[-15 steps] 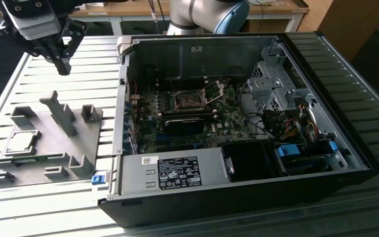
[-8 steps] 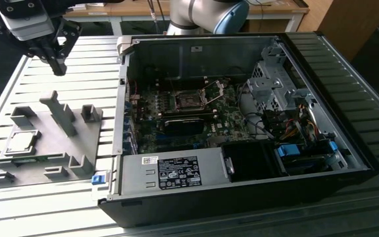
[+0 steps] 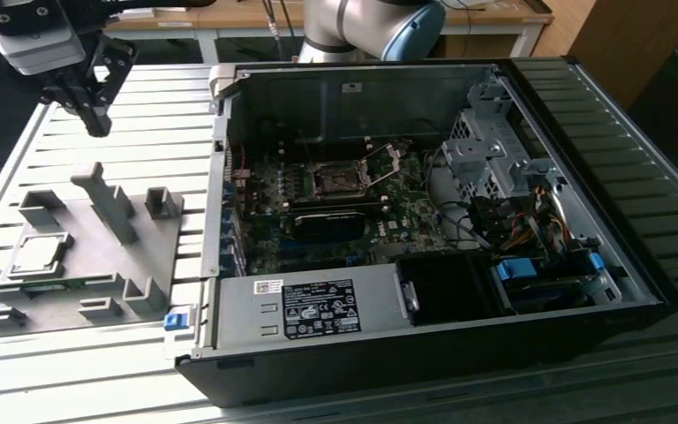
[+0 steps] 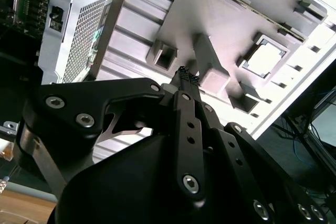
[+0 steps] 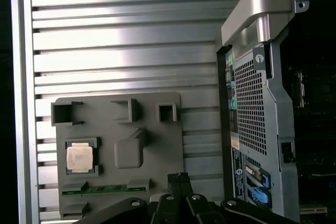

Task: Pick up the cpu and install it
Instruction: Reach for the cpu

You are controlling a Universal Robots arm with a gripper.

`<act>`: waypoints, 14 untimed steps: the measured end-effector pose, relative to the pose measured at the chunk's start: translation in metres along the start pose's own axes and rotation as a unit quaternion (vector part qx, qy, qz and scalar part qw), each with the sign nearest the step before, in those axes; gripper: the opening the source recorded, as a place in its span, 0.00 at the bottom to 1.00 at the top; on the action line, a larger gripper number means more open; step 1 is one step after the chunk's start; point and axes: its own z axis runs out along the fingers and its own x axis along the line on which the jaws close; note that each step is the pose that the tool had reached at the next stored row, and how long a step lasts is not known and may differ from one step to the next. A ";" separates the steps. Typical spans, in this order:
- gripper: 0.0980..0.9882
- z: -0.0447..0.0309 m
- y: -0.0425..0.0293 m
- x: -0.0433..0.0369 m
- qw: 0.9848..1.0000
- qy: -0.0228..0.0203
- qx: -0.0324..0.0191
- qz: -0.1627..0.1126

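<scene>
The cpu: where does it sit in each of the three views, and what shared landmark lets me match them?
Exterior view: the cpu lies in a square seat of the grey fixture, at the exterior view's left.
Second wrist view: the cpu, seated beside the tall post.
First wrist view: the cpu, beside that post.
Shared landmark: the tall post.

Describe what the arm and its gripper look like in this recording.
The arm is silver-grey tubing with a pale blue joint cap. The gripper is matte black below a light grey housing, its plates studded with silver screw heads.
</scene>
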 end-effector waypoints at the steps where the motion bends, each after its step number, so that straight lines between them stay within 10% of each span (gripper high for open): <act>1: 0.01 0.0002 -0.0004 0.0007 1.000 0.000 0.000 0.000; 14: 0.01 0.0016 -0.0098 0.0086 1.000 0.000 0.000 0.000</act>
